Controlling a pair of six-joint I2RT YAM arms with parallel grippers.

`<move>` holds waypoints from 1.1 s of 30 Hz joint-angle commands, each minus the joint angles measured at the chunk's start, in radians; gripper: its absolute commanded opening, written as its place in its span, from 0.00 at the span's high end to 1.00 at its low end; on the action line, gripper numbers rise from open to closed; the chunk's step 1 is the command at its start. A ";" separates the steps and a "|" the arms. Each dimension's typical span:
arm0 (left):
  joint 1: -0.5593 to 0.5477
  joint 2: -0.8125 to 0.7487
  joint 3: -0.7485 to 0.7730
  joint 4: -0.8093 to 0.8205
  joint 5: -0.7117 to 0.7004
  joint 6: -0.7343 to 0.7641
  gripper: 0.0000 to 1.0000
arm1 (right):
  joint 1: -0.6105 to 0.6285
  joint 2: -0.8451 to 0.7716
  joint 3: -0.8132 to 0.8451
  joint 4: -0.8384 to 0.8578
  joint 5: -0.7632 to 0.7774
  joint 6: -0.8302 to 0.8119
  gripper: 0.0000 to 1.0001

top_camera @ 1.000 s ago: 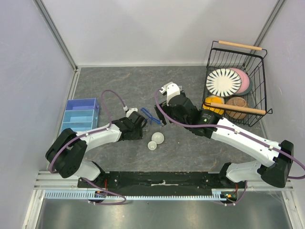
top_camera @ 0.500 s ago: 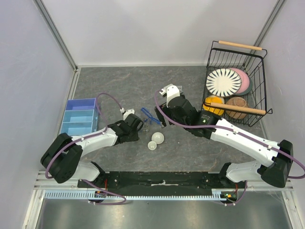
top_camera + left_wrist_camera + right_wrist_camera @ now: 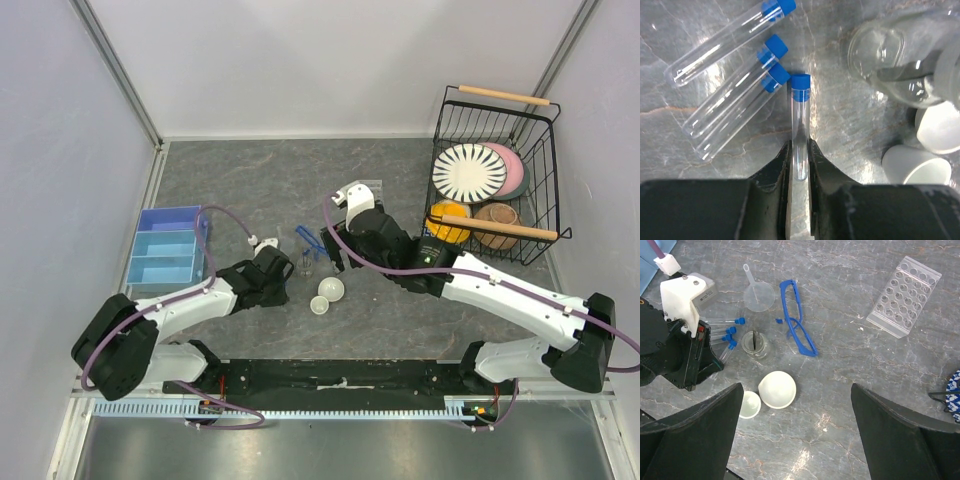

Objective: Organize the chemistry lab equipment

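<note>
A: What does the left gripper (image 3: 799, 150) hold?

B: It pinches one tube (image 3: 800, 110) between both fingers, low down, near the closed round end; the blue cap (image 3: 800, 81) points to 12 o'clock in the left wrist view; the tube seems to lie flat on the table (image 3: 840, 130), not lifted yet.

A: And the right gripper (image 3: 796, 405)?

B: Spread wide and holding nothing; it hangs beside the blue glasses.

A: What is near the tube?

B: Three more tubes (image 3: 735, 105) lie at 10 o'clock of it, and the nearest cap is just beside its own cap; a beaker (image 3: 890, 55) is at 2 o'clock; the dishes are at 3 o'clock, apart from it.

A: Where should it go?

B: Into the rack (image 3: 903, 296), I judge; in the right wrist view it sits at 2 o'clock, well apart from the tubes and beyond the glasses (image 3: 797, 332).

A: How to do this well?

B: Lift straight up first, so that the cap does not drag its neighbour along; the grip is far from the middle and the plastic looks smooth, so the long end may droop or turn between the fingers; a firm pinch and a slow move are better; turn the cap upward before reaching the rack; come over one hole from directly above; let go only when the round end is inside. The right arm hangs over the way there; it may have to give room.
</note>
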 commanded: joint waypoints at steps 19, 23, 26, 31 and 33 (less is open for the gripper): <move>-0.018 -0.379 0.411 -0.348 0.662 0.330 0.98 | 0.031 -0.310 -0.135 0.008 -0.339 -0.018 0.10; -0.018 -0.365 0.431 -0.299 0.851 0.385 0.98 | 0.032 -0.419 -0.166 0.060 -0.556 0.012 0.13; -0.021 -0.368 0.413 -0.228 0.996 0.402 0.98 | 0.032 -0.463 -0.169 0.094 -0.707 0.052 0.15; -0.049 -0.386 0.401 -0.127 1.144 0.419 0.98 | 0.031 -0.482 -0.192 0.124 -0.820 0.129 0.16; -0.052 -0.390 0.395 -0.090 1.175 0.410 0.98 | 0.031 -0.479 -0.218 0.146 -0.836 0.150 0.16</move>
